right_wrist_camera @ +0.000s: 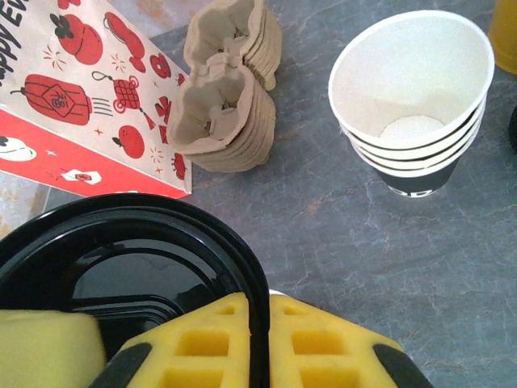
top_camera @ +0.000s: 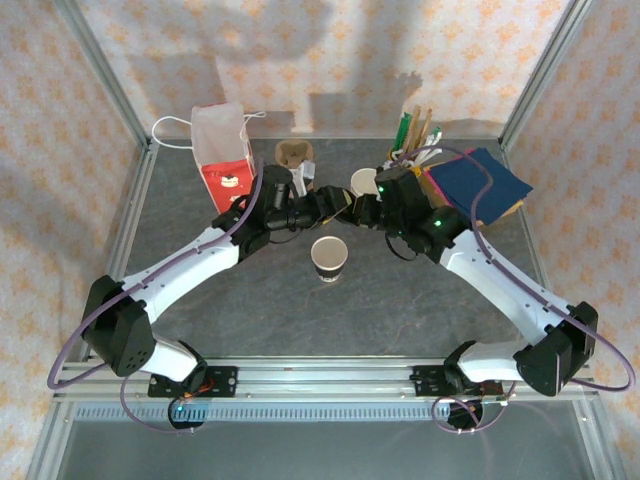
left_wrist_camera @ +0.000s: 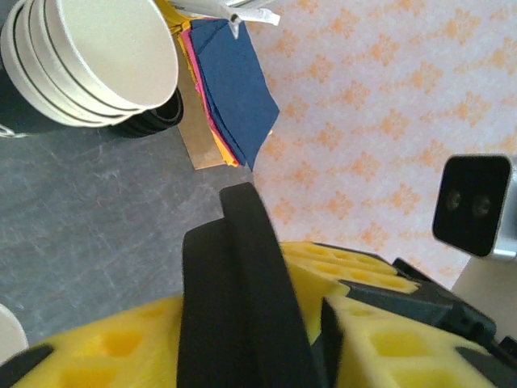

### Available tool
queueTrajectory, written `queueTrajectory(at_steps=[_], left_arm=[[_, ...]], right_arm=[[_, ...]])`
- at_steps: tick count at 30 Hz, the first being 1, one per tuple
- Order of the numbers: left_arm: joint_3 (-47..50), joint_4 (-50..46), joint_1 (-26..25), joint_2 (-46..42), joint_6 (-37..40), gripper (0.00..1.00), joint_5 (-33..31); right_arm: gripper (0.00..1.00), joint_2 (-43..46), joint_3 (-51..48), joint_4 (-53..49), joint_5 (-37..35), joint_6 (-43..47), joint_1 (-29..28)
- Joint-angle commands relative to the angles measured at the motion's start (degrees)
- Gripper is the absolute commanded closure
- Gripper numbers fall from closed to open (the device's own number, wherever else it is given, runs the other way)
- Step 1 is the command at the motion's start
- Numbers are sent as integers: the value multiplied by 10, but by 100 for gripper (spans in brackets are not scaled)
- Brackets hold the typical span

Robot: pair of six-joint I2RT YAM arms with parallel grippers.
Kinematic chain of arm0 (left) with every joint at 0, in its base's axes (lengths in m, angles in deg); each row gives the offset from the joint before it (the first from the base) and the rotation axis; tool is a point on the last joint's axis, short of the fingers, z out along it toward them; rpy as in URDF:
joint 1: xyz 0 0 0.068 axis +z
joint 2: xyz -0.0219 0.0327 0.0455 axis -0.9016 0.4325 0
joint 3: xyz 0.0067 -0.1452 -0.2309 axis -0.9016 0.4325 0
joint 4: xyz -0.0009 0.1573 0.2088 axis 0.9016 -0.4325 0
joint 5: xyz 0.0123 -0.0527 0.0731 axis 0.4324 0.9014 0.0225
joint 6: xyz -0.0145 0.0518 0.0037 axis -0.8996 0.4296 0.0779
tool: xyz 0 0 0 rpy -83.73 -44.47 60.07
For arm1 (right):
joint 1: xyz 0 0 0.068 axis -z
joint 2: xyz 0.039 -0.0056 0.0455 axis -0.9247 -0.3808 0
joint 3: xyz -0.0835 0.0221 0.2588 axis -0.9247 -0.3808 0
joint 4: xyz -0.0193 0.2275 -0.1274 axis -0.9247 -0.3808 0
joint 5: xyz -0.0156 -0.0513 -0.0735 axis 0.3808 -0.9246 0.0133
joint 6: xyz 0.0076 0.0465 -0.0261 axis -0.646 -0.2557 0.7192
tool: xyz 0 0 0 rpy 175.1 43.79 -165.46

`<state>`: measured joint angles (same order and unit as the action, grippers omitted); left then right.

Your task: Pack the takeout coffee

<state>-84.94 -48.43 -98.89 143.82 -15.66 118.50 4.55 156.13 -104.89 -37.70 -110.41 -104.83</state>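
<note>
Bearing "…PY EV" txt: bag (right_wrist_camera: 89, 113).

The black lid (right_wrist_camera: 161, 222) runs off the right wrist view's lower edge, the paper bag (right_wrist_camera: 73, 105) off its left. Close to the left claw (left_wrist_camera: 250, 323) the lid blurs; whether it is pinched seems uncertain.

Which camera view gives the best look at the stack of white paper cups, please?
The right wrist view: the stack of cups stands whole, its nested rims and empty inside plain. The left wrist view cuts it off at the frame's corner; the top view shows it small, little more than a rim.
</note>
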Motion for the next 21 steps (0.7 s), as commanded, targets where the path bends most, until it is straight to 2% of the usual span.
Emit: queueTrajectory(at_steps=[1,3,4,8,12,15,17,21], left_arm=[[6,9,-3,-11,-1,66,-4],[10,10,-2,-18,-2,76,-9],[13,10,-1,-22,-4,77,-10],[23,14,6,-45,-9,79,-12],[41,10,26,-79,-20,80,-4],[60,15,47,-105,-40,80,18],[84,32,65,-125,-66,80,43],[122,35,96,-166,-99,80,70]], right_arm=[[87,5,19,5,-27,6,-3],[80,10,21,10,-31,18,-3],[77,14,21,12,-36,26,-3],[65,48,13,52,-46,88,-3],[56,108,-41,152,-31,192,-3],[52,146,-100,256,14,290,-3],[52,164,-146,322,86,385,-3],[49,169,-203,429,132,477,-3]])
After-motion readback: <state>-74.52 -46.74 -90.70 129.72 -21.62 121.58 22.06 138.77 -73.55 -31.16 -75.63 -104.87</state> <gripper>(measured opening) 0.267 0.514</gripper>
